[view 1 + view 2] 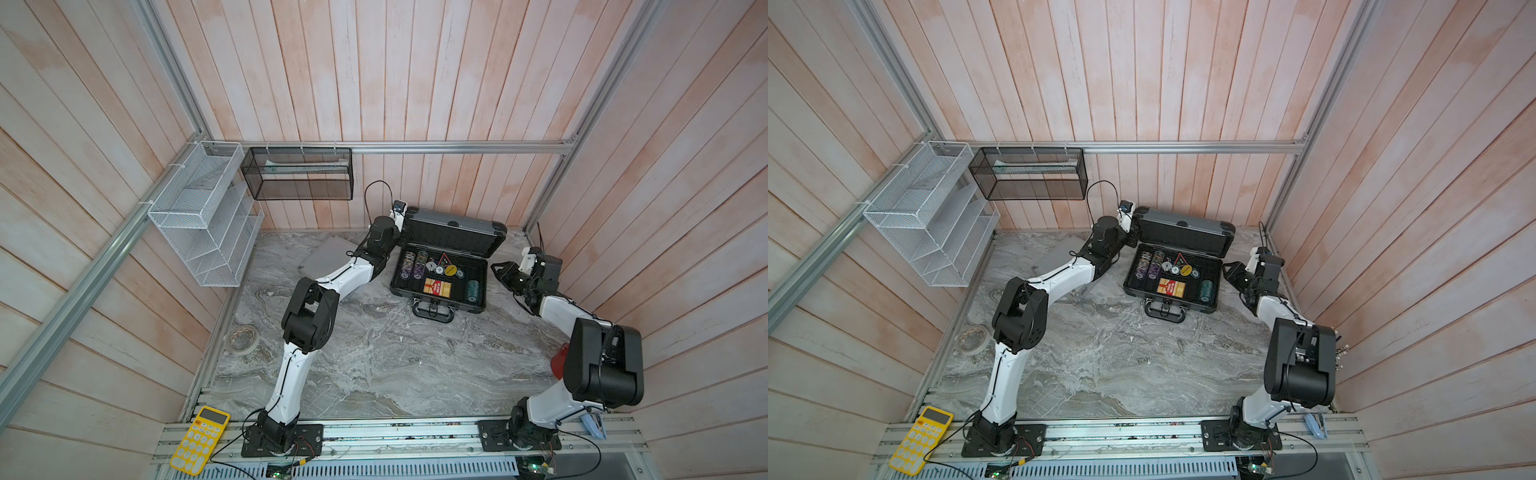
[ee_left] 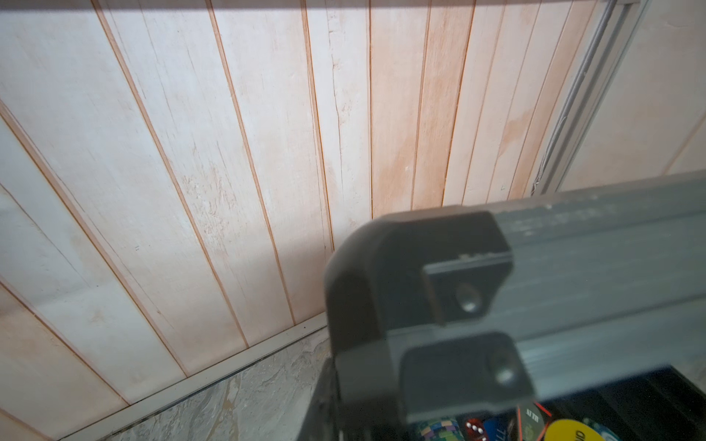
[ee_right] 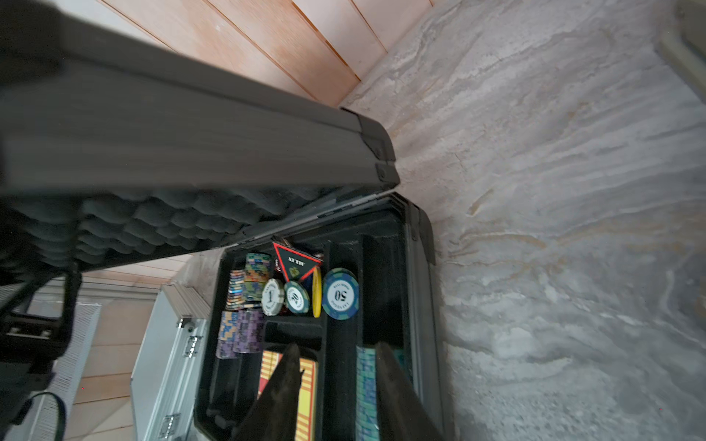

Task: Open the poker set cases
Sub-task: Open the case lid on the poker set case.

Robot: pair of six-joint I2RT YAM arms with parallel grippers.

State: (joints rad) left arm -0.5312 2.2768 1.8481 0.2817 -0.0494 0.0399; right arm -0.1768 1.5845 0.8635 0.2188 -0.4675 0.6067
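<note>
Blue chip reads "50", white chip "1".

dark grey case open, chips inside; silver case beside it, seemingly shut.

Bare tabletop in front, open dark grey case filling rear centre, silver case rear left

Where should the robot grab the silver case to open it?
On the silver case, probably the lid's long edge with two clasps, coming from the grey case side: it lies flat and shut, clasps facing that way.
</note>
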